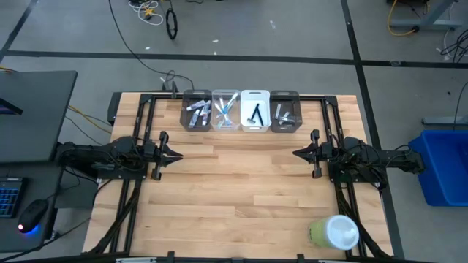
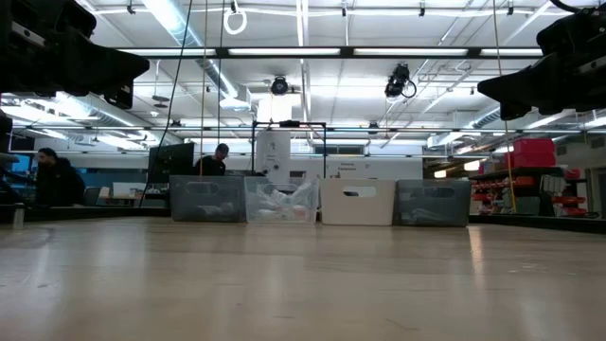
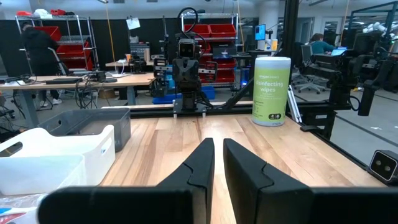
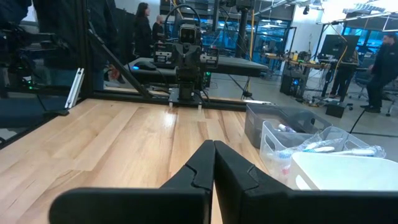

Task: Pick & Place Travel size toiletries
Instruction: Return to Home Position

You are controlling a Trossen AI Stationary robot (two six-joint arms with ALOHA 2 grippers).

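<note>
The travel size toiletries lie in four bins in a row at the table's far edge. A grey bin (image 1: 196, 111) holds small tubes, and a clear bin (image 1: 225, 110) holds toothbrushes (image 4: 323, 148). In a white bin (image 1: 254, 121) lies a black razor (image 1: 255, 115), and another grey bin (image 1: 284, 112) holds small pale items. My left gripper (image 1: 178, 154) hangs level at the table's left, shut but for a thin slit (image 3: 217, 146), with nothing between its fingers. My right gripper (image 1: 296, 153) hangs level at the right, shut (image 4: 213, 146) and holding nothing. The two point at each other.
A green-and-white wipes canister (image 1: 335, 232) stands near the table's front right corner (image 3: 272, 91). Bare wooden tabletop (image 1: 234, 190) lies between the arms and the near edge. People show in the room beyond the table.
</note>
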